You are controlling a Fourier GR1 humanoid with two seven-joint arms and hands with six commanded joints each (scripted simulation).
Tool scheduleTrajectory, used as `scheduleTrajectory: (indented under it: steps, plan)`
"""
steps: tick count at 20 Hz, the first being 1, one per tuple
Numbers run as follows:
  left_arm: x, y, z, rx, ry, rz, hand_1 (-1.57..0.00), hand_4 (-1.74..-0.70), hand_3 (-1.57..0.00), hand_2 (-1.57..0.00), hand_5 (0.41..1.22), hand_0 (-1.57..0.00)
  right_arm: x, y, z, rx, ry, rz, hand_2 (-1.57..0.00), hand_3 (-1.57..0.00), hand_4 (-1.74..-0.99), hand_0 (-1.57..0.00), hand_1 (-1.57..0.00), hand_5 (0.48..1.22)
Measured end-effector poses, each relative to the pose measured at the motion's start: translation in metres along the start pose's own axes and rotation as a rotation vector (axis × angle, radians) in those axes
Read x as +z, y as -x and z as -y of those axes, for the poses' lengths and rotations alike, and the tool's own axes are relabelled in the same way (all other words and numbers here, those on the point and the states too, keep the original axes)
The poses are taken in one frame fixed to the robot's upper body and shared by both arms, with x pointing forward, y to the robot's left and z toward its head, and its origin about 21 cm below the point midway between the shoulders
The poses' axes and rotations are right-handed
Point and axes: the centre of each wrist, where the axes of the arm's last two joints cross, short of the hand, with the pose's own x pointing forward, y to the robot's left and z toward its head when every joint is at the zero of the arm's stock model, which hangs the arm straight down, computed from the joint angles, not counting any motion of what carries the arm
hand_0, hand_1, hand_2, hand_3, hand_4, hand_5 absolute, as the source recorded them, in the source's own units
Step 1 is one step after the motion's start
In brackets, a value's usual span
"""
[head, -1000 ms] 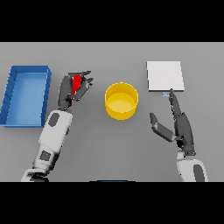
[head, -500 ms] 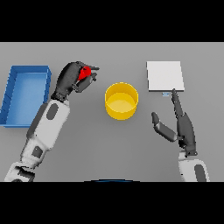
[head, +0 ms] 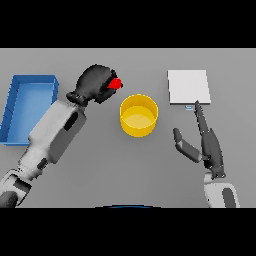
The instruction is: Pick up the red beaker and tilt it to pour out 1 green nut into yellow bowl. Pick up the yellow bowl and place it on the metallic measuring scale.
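While the left hand (head: 96,84) is clenched round the red beaker (head: 116,83), only the beaker's red lip shows, poking out toward 3 o'clock, just short of the yellow bowl (head: 139,115) at its 4 o'clock. Suggest carrying the lip over the bowl's centre before tipping further, then rolling slowly so one nut drops, not several. No nut visible. Right hand (head: 209,144) idle, fingers straight, at 6 o'clock of the metallic measuring scale (head: 188,87). Blue tray (head: 15,102) far left.
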Motion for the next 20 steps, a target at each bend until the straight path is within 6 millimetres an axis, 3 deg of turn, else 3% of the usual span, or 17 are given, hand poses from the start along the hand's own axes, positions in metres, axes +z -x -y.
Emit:
scheduleTrajectory:
  steps: [2, 6, 13, 20]
  plan:
    - [-0.010, -0.008, -0.009, -0.133, 0.075, 0.012, -1.57, -1.74, -1.57, -1.57, 1.199, -1.57, 0.005, 0.001, -0.004, 0.000, -0.001, -0.001, 0.00, 0.00, -1.068, 0.00, 0.00, 0.689]
    - [-0.027, -0.029, -0.017, -0.381, 0.237, 0.083, -1.57, -1.58, -1.57, -1.57, 1.212, -1.57, 0.003, 0.001, -0.003, -0.015, 0.002, -0.014, 0.00, 0.00, -1.063, 0.00, 0.00, 0.681]
    - [-0.049, -0.058, -0.014, -0.755, 0.383, 0.114, -1.57, -1.71, -1.57, -1.57, 1.219, -1.57, 0.003, 0.003, -0.003, -0.018, -0.015, -0.007, 0.00, 0.00, -1.069, 0.00, 0.00, 0.689]
    - [-0.060, -0.068, -0.014, -0.994, 0.420, 0.138, -1.57, -1.73, -1.57, -1.57, 1.221, -1.57, 0.002, 0.004, -0.003, -0.033, -0.020, -0.011, 0.00, 0.00, -1.056, 0.00, 0.00, 0.693]
